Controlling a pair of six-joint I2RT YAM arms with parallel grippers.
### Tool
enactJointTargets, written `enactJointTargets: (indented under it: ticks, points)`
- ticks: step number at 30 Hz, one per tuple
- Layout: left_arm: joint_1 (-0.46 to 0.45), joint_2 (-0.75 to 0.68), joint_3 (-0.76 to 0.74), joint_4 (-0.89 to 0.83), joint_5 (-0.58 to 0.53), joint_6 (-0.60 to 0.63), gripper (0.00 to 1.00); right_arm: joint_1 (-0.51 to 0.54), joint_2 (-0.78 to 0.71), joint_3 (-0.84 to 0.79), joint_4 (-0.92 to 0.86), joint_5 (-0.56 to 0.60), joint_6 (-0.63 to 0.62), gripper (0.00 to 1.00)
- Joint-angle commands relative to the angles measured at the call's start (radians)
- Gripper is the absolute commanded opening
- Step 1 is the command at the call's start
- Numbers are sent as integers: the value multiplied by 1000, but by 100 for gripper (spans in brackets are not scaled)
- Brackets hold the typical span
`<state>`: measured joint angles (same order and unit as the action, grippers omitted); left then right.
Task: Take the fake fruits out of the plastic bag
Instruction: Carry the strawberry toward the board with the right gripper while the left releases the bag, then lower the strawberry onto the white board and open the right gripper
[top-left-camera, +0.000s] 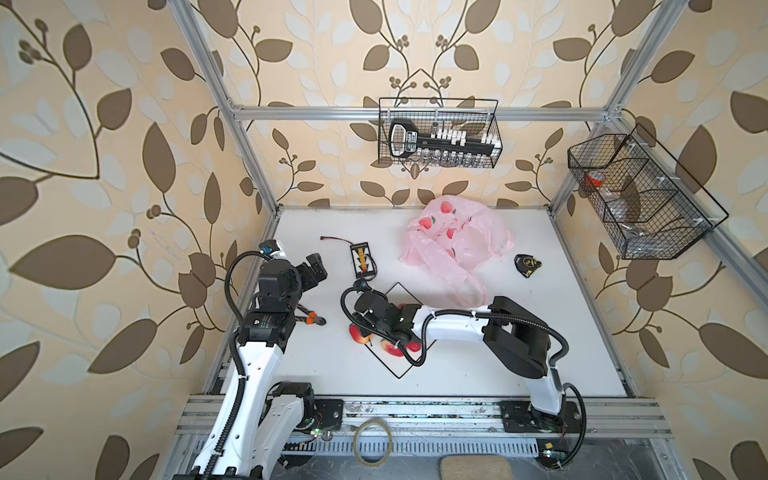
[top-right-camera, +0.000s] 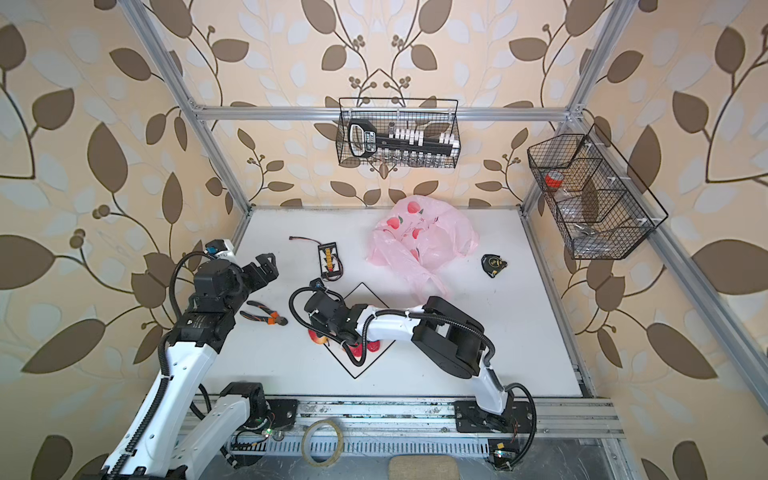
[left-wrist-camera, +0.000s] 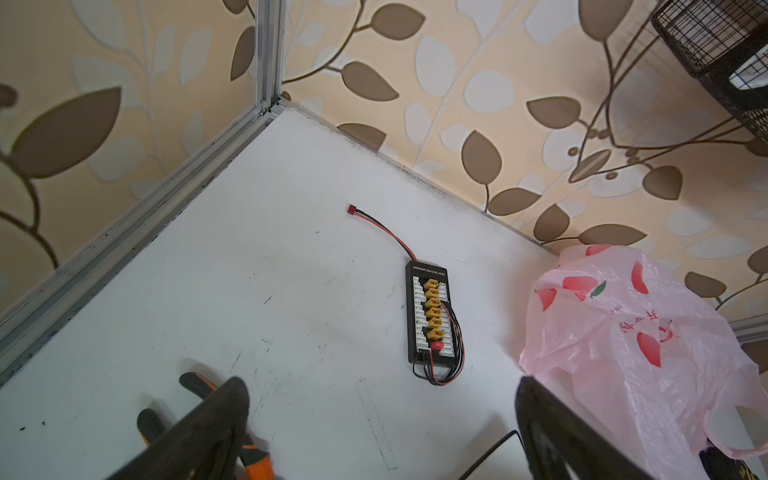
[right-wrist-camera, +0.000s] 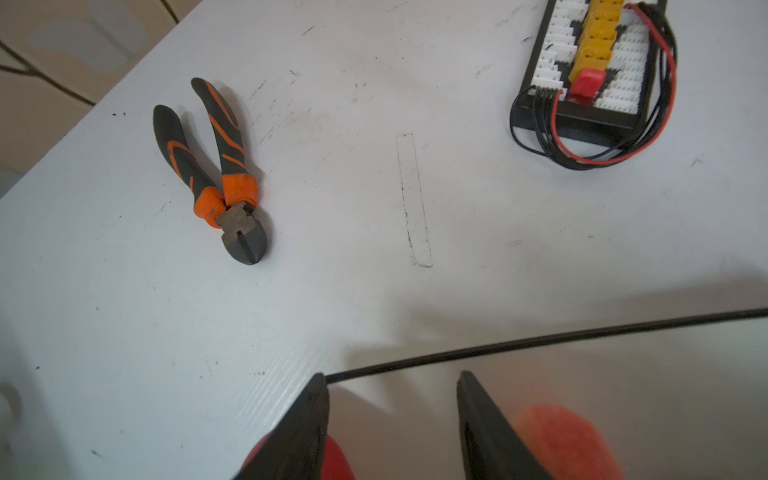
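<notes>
Right fingers (right-wrist-camera: 486, 428) stand apart low over the plate (right-wrist-camera: 540, 343). Bare white plate shows between them, so nothing looks pinched. Red fruits (right-wrist-camera: 569, 436) sit close on either side, one right against the inner face of a finger.

I judge this to be the let-go of a fruit onto the plate, so do it cleanly. Spread wider before you move, then rise straight up. A sideways sweep would likely roll these glossy pieces over the low rim. In a top view one fruit (top-left-camera: 359, 334) lies at the plate's left corner. I cannot tell whether it rests on the rim or on the counter (top-left-camera: 324, 374), so give it room.

Left fingers (left-wrist-camera: 216, 419) are spread wide and empty, held above the counter near the pliers (left-wrist-camera: 253, 459). Leave them there, out of the way.

Your bag (top-left-camera: 453, 241) lies crumpled at the back of the counter, only a little apart from the plate, with one handle trailing toward your right arm. Its pink film hides whatever is inside, so you cannot count what is left. Plan to look into the mouth before reaching in.
</notes>
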<state>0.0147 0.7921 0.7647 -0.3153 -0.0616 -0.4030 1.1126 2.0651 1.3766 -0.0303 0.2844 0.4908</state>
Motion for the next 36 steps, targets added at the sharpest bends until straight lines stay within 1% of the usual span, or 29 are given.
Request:
enactJointTargets:
  ticks: [1,7,11,14,17,20,22,27,30,36]
  points:
    - [6,-19,39,-13,-12,1,99,7,0,23,-9,44,-13,56]
    - [6,-15,39,-13,-8,3,99,10,-57,10,-11,75,-26,57]
    - [6,3,42,-30,-28,-8,99,14,-101,-5,-10,55,-34,60]
    - [6,20,61,-76,-108,-39,99,43,-135,-25,-16,22,-50,64]
    - [7,31,104,-159,-234,-103,99,91,-136,-27,-54,2,-44,67]
    - [9,36,149,-214,-289,-132,99,142,-107,-6,-110,4,-4,72]
    - [9,26,161,-229,-292,-131,99,168,-82,3,-124,29,-10,76]
    - [9,-10,158,-245,-289,-118,99,186,-32,31,-138,55,-43,80]
    - [9,-37,155,-255,-282,-117,99,203,13,77,-167,65,-74,82]
    - [9,-71,172,-271,-272,-112,99,213,81,139,-204,101,-56,84]
